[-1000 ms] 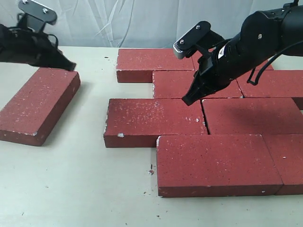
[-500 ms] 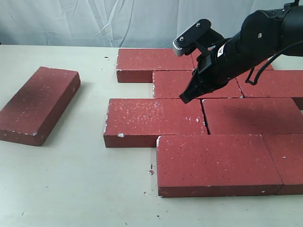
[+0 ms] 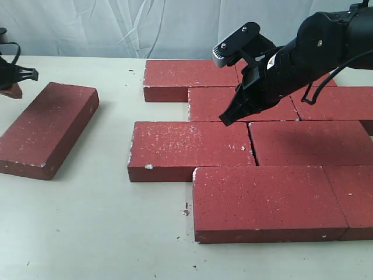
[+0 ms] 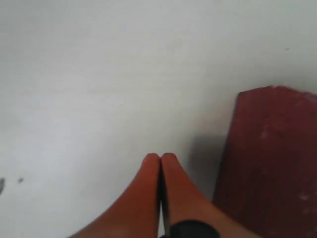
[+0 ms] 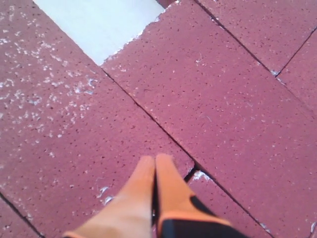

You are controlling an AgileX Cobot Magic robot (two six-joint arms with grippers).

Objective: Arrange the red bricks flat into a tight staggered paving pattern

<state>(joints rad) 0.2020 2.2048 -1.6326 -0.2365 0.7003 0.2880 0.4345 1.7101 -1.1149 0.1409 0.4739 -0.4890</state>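
Note:
Several red bricks (image 3: 189,149) lie flat in staggered rows on the right half of the table. One loose red brick (image 3: 46,127) lies apart at the left, angled. My right gripper (image 3: 226,120) is shut and empty, its tip hovering over the corner where the middle-row bricks (image 5: 79,134) meet; in the right wrist view its fingertips (image 5: 155,159) are pressed together. My left gripper (image 3: 13,90) shows only at the far left edge, beside the loose brick's far end. In the left wrist view it (image 4: 160,156) is shut with nothing in it, over bare table next to that brick (image 4: 270,163).
The table (image 3: 99,221) is pale cream with a small dark mark (image 3: 186,211) near the front brick. A white cloth backdrop (image 3: 145,26) hangs behind. Bare table lies between the loose brick and the paved group, and along the front.
The left arm left the view, then came back at the far left edge. The right gripper stayed almost still over the bricks. No brick moved.

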